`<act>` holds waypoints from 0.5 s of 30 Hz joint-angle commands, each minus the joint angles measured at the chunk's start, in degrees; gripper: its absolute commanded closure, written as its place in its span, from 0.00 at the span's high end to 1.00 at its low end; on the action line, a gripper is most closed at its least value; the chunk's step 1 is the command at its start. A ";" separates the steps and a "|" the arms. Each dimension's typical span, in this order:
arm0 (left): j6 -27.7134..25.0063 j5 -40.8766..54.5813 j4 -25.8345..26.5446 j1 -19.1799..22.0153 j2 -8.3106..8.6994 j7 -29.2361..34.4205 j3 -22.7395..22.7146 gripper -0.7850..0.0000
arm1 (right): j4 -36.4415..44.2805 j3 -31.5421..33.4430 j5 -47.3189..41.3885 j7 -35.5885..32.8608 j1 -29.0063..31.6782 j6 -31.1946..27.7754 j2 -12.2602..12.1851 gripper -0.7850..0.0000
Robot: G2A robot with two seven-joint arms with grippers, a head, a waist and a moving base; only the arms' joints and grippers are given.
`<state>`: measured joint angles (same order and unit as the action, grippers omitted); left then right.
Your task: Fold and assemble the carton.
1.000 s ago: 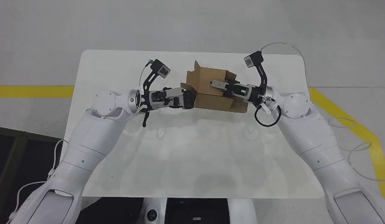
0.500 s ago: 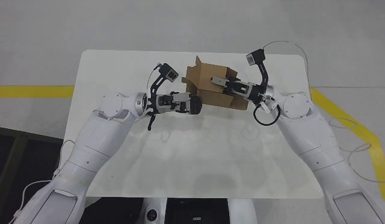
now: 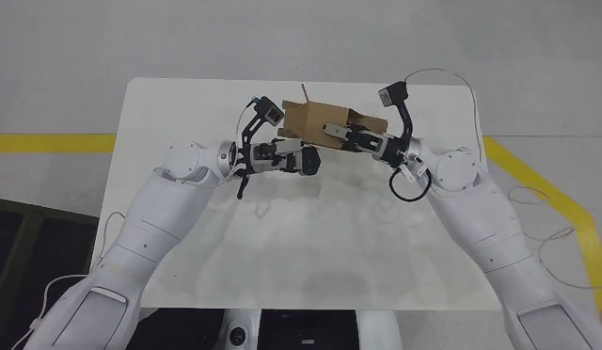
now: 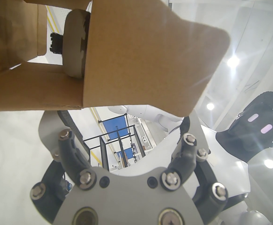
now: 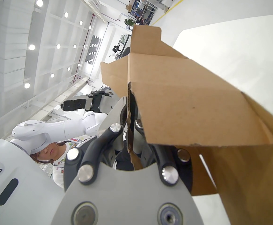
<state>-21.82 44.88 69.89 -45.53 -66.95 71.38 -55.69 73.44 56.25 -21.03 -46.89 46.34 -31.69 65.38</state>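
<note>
A brown carton [image 3: 315,119] is held above the far middle of the white table [image 3: 188,105], its flaps loose and its ends unclosed. My right gripper [image 3: 333,133] is shut on one carton wall; in the right wrist view the fingers [image 5: 117,127] pinch the cardboard edge of the carton [image 5: 185,104]. My left gripper [image 3: 308,160] sits just in front of and below the carton, open. In the left wrist view its spread fingers [image 4: 68,139] hold nothing, and a rounded flap of the carton [image 4: 131,54] hangs over their tips.
Bare table surface [image 3: 310,246] stretches in front of both arms. A thin cable [image 3: 442,72] loops over the far right corner. Yellow floor lines [image 3: 56,143] run past the table's left and right sides.
The right gripper has carried the carton a little farther from me and raised it. My left gripper has left the carton's left side and swung under its near edge, turning upward.
</note>
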 commanded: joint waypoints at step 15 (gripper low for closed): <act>0.44 -0.78 1.06 -0.68 0.24 1.24 -3.36 1.00 | 0.37 -0.42 0.18 -0.61 0.73 0.75 0.76 0.00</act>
<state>-21.53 44.20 70.83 -46.09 -66.72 72.47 -58.97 73.75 55.89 -20.78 -47.40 47.11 -30.97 66.08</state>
